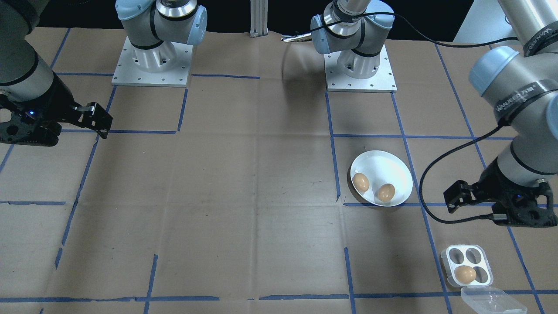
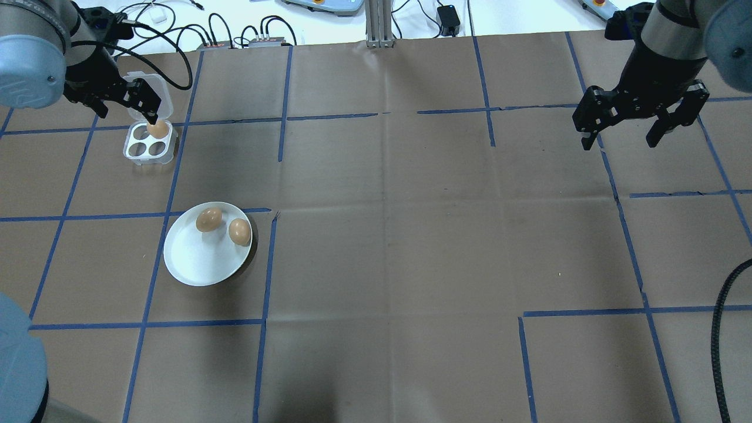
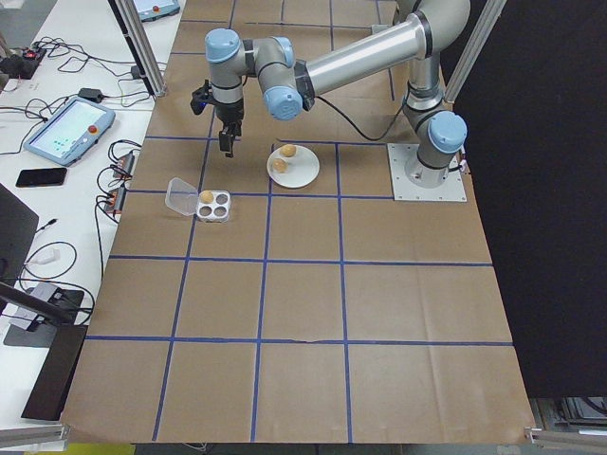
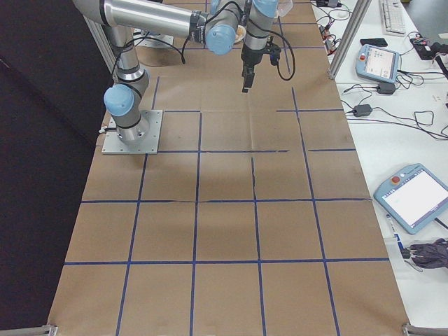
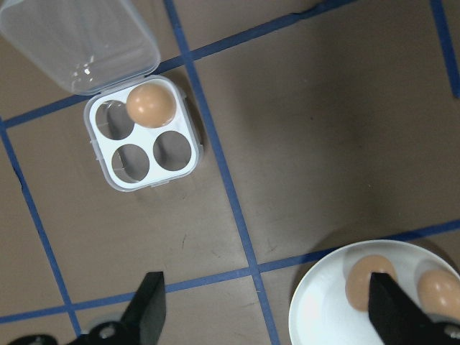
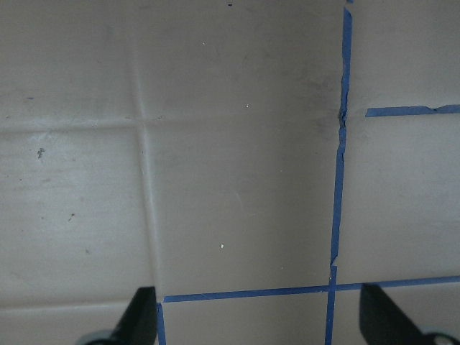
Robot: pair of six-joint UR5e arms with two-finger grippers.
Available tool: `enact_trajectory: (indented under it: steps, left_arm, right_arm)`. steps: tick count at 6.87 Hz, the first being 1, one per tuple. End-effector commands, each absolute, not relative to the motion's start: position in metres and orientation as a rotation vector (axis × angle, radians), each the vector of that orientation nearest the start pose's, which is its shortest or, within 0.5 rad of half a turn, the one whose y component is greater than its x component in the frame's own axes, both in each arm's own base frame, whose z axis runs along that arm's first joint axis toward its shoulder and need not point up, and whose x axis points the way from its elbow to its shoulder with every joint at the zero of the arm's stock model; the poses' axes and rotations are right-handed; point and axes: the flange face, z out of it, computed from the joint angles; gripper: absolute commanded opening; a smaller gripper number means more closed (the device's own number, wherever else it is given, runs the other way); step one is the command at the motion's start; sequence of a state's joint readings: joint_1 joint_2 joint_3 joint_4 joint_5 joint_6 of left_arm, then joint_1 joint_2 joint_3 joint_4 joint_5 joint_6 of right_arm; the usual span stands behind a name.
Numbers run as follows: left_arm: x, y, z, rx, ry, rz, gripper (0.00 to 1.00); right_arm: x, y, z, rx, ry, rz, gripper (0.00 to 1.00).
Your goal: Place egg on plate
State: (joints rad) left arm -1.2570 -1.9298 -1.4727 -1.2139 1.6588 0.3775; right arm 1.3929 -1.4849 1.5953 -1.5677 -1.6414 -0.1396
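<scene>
The white plate [image 2: 192, 262] sits on the robot's left side of the table and holds two brown eggs [image 2: 209, 219] [image 2: 239, 231]. A third egg [image 2: 156, 128] rests in one cup of a clear four-cup egg box [image 2: 149, 141]. My left gripper [image 2: 126, 108] hangs open and empty above the table near the box. Its wrist view shows the box egg [image 5: 151, 104] ahead, the plate [image 5: 316, 316] at lower right, and nothing between the fingers [image 5: 149, 316]. My right gripper [image 2: 620, 143] hovers open and empty far off on the other side.
The box's clear lid [image 5: 79, 43] lies flipped open beyond the cups. Blue tape lines [image 2: 267, 264] grid the brown paper cover. Cables and devices [image 2: 235, 35] lie past the far edge. The two arm bases [image 1: 152, 61] stand at the robot's side.
</scene>
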Motion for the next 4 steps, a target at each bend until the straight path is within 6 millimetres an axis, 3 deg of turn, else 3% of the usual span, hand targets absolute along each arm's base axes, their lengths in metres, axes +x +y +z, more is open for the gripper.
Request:
enact_trajectory:
  steps: [1,3,4]
  left_arm:
    - [0.139,-0.68,0.362,-0.141,3.028,-0.122,1.0]
    - [0.16,-0.741,0.343,-0.144,3.04,-0.065,1.0]
    - [0.16,-0.764,0.326,-0.128,3.042,-0.066,1.0]
  right_arm:
    - [0.033,-0.528,0.433,0.055,3.187,0.197,1.0]
    - [0.033,-0.528,0.433,0.055,3.187,0.197,1.0]
    - [0.033,-0.528,0.433,0.055,3.187,0.194,1.0]
